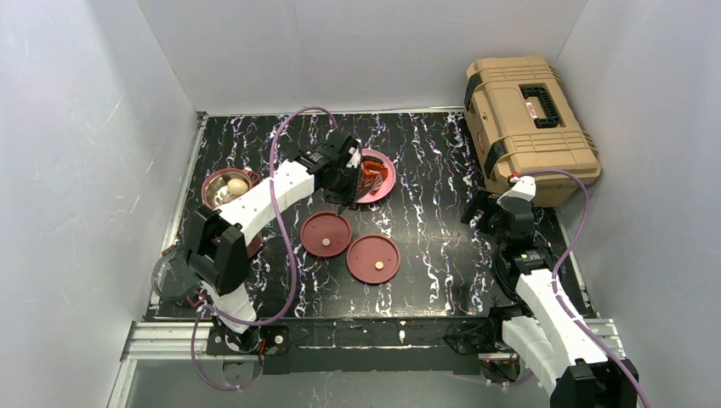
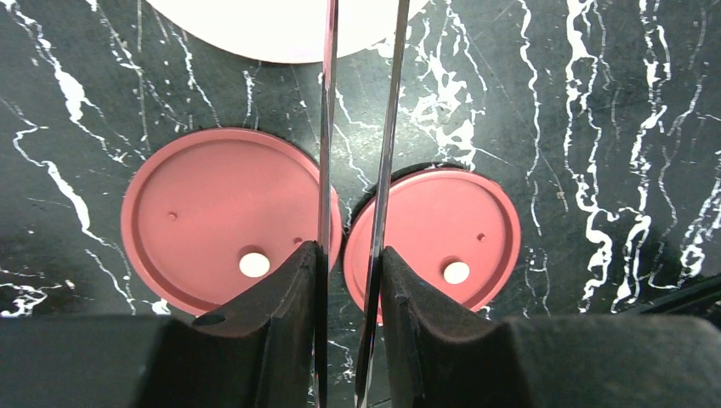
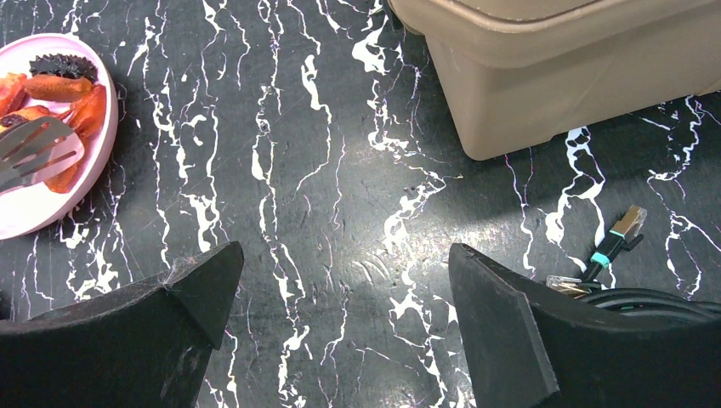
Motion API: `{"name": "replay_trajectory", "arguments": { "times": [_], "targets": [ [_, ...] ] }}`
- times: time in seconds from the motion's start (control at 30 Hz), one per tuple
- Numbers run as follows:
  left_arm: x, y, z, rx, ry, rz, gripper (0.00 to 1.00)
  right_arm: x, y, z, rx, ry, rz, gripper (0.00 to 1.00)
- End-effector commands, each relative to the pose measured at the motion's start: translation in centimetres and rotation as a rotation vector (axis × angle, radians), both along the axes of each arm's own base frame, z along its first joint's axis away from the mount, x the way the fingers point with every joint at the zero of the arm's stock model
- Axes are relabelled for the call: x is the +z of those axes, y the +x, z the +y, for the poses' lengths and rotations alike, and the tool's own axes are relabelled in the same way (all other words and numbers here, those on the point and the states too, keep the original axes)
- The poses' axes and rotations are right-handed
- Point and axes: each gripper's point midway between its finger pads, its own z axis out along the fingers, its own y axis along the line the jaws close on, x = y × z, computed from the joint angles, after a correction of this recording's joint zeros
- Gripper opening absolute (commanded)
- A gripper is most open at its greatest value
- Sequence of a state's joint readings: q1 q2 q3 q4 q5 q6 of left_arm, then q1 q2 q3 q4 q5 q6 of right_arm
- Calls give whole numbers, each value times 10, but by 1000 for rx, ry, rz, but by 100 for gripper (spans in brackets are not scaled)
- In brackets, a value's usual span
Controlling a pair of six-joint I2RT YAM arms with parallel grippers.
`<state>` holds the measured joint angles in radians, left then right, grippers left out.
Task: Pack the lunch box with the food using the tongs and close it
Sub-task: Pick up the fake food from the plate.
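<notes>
My left gripper is shut on the tongs, whose two thin blades run up between the fingers, slightly apart. In the top view the left gripper hangs at the near-left rim of the pink plate. The tongs' slotted tip lies over orange-red food and a dark piece on the plate. One lunch box bowl at the left holds a pale bun. Two maroon disc lids lie flat. My right gripper stands open above bare table.
A large tan toolbox fills the back right corner, close behind the right gripper. A loose cable plug lies by the right arm. A dark round lid sits at the table's left edge. White walls enclose the table.
</notes>
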<state>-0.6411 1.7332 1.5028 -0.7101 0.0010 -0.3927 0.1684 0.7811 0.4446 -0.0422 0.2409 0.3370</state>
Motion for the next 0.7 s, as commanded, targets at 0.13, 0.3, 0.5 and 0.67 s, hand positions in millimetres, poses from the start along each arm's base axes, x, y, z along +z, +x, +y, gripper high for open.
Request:
{"name": "replay_trajectory", "arguments": {
  "times": [0.13, 0.3, 0.5, 0.67],
  "targets": [
    [33, 0, 22, 29, 54, -102, 17, 11, 8, -3, -20, 1, -46, 100],
    [42, -4, 24, 28, 32, -117, 16, 11, 8, -3, -22, 1, -47, 100],
    [51, -9, 28, 32, 25, -133, 16, 11, 7, -3, -23, 1, -48, 100],
    [58, -12, 32, 36, 22, -143, 16, 11, 7, -3, -23, 2, -49, 100]
  ]
}}
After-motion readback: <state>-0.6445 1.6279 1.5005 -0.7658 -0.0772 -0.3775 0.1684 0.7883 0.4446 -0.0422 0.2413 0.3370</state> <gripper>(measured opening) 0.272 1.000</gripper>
